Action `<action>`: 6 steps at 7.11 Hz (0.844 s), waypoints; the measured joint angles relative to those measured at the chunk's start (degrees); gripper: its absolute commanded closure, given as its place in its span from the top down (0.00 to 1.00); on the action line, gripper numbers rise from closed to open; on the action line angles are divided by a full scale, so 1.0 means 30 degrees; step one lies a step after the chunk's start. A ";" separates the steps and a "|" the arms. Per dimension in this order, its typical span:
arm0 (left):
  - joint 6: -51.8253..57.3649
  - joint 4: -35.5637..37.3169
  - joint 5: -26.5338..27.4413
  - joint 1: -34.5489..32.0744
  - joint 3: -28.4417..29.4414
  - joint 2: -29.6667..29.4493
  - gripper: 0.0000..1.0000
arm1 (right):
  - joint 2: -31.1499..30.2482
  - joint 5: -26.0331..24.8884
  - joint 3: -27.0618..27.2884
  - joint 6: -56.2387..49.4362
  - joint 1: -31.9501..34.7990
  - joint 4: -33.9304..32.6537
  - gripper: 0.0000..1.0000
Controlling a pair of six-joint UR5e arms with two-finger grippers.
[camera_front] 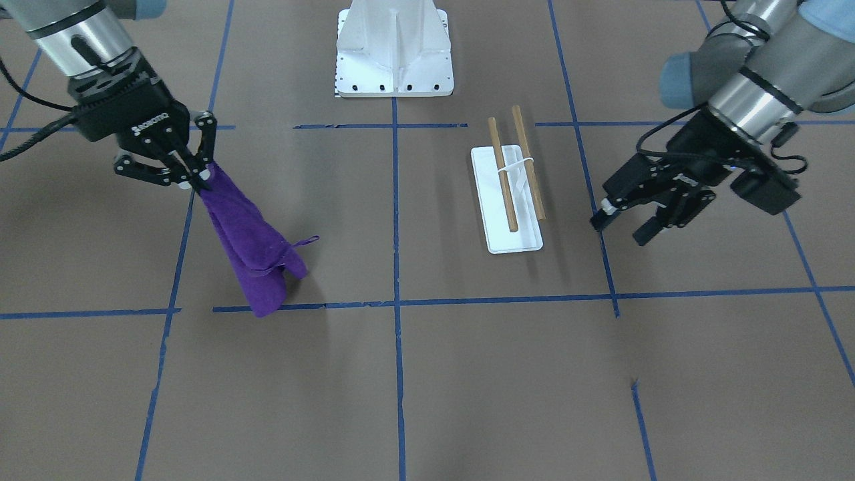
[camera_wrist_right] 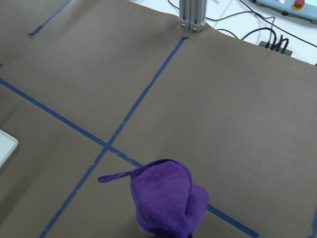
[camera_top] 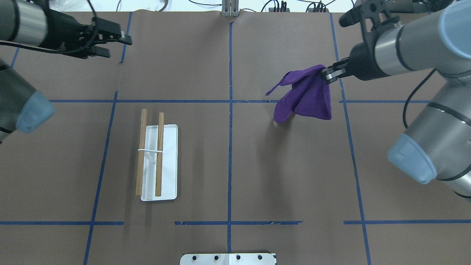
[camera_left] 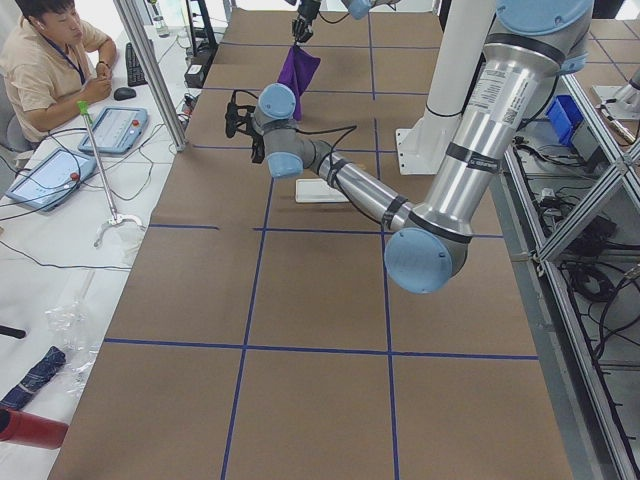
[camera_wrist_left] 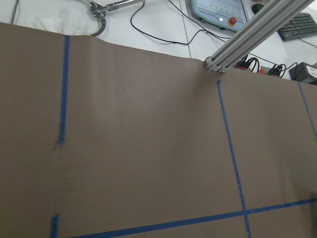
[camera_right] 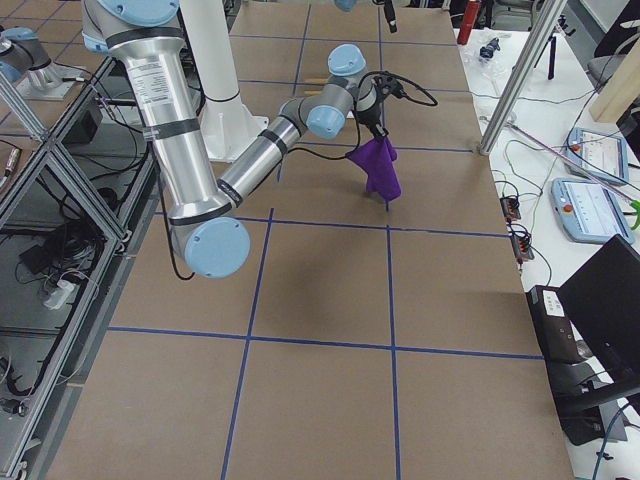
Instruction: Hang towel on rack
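The right end effector (camera_top: pixel 328 74) is clamped on the top of the towel (camera_top: pixel 305 97). The towel hangs in folds over the right half of the tabletop (camera_top: pixel 294 176), toward the far edge. The overhead view shows the thin strip sticking out sideways. The front view shows the fingers (camera_front: pixel 200 175) pinched on the cloth's peak. Whether the towel's lowest tip touches the tabletop cannot be told in any view.

The right wrist view looks down on the bunched towel and catches only a white corner of the rack's base at its left border.

The rack (camera_top: pixel 158 162) stands on the left half, about midway between the near and far edges and well apart from the towel. Both dowels are bare, and one juts past the base's side.

The left end effector (camera_front: pixel 620 230) hovers with its fingers apart, holding nothing, toward the far left corner. Its wrist view shows bare tabletop and blue tape lines (camera_wrist_left: pixel 230 148), with equipment beyond the table's edge.
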 measured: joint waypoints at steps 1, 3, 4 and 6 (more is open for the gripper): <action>-0.2489 0.0194 0.0873 0.1189 0.0099 -0.1094 0.81 | 0.0831 -0.1123 -0.0109 0.0939 -0.1013 0.0000 0.00; -0.5907 0.0335 0.1977 0.2788 0.0200 -0.2457 0.81 | 0.2103 -0.2268 -0.0160 0.2198 -0.2160 0.0005 0.00; -0.7277 0.0351 0.2666 0.3445 0.0332 -0.2980 0.82 | 0.2562 -0.2725 -0.0235 0.2441 -0.2495 0.0011 0.00; -0.9846 0.0385 0.3848 0.4294 0.0641 -0.3719 0.88 | 0.3320 -0.3535 -0.0442 0.2609 -0.2996 0.0019 0.00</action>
